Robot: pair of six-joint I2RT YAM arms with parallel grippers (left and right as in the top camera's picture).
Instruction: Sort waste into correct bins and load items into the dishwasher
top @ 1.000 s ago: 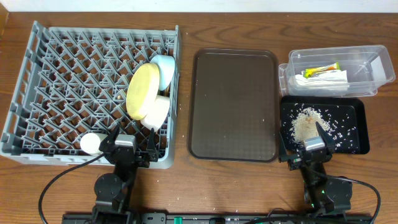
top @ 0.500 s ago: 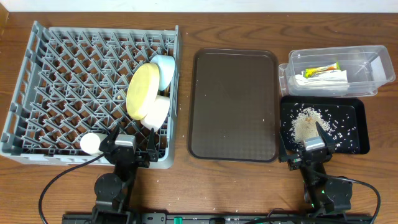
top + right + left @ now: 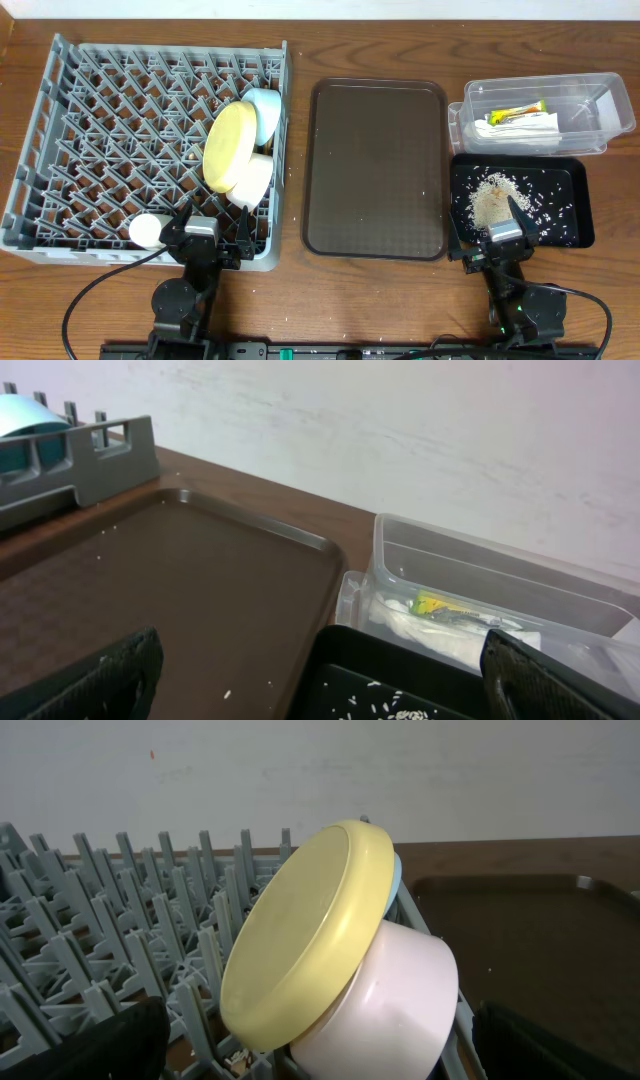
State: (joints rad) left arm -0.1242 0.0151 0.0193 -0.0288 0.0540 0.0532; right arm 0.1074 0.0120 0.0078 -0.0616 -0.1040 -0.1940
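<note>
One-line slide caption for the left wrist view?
Pale-yellow plate tilted against a white bowl in the grey dish rack, brown tray alongside.

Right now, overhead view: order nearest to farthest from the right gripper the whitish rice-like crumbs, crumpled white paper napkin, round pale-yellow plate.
1. Whitish rice-like crumbs, black tray, by the right gripper.
2. Crumpled white paper napkin, clear tub behind.
3. Round pale-yellow plate, grey rack, far left.

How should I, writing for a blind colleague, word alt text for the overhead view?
A grey dish rack at left holds a yellow plate, blue bowl, white bowl and white cup. A brown tray lies mid-table; at right, a clear tub holds a napkin and wrapper, a black tray rice crumbs. The left gripper and right gripper stand open.
</note>
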